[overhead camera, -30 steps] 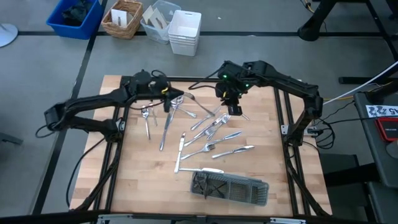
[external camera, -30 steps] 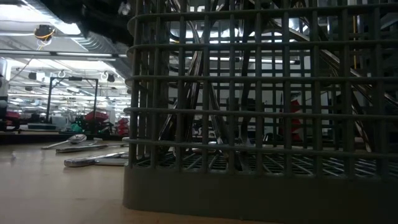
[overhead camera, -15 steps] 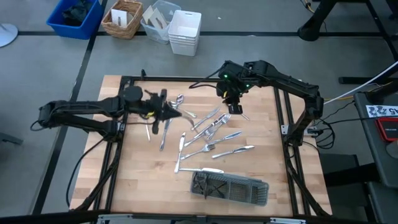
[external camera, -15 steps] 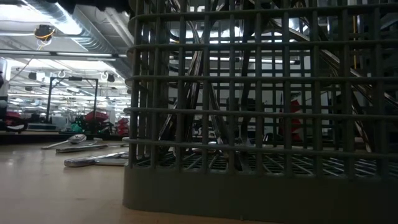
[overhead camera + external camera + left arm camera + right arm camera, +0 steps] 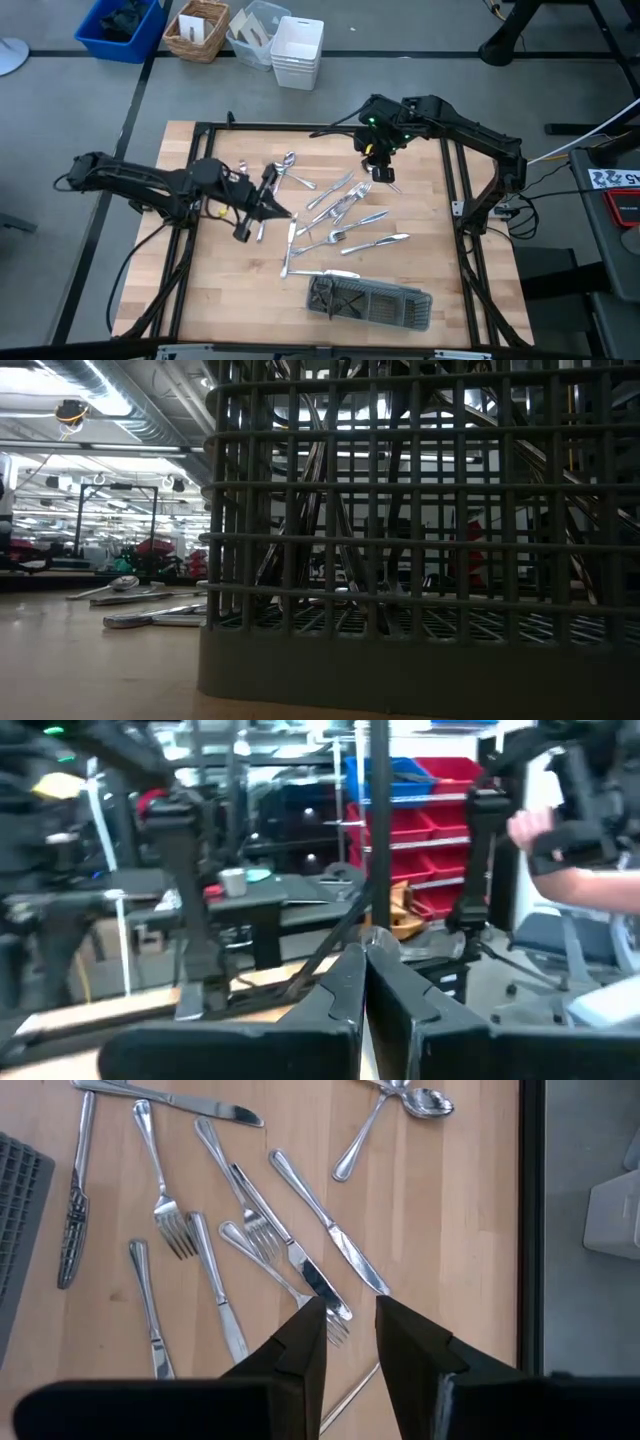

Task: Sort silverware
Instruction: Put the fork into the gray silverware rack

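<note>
While the silverware [image 5: 335, 215] lies scattered across the middle of the worktop [image 5: 220, 290], the left hand [image 5: 258, 208] sits at the pile's left edge with its fingers pressed shut. The high view suggests a slim piece by its tip, caught there. The right hand [image 5: 381, 172] hovers over the far right of the pile, its fingers narrowly parted and empty, above a knife [image 5: 328, 1233] and a fork [image 5: 165, 1195] that cross other pieces.

To do the step well, the judgement is to take one piece at a time, choosing one that lies free at the pile's rim, gripping it across the handle, and lifting straight up so the neighbours do not drag along. Then carry it to the mesh tray [image 5: 368, 301] at the near edge and drop it in the matching section.

The low view is almost filled by the tray's grid, so its contents are hard to make out; a spoon [image 5: 112, 586] and other cutlery show beside it. The left wrist view looks out into the room and shows a piece of cutlery at the fingertips.
</note>
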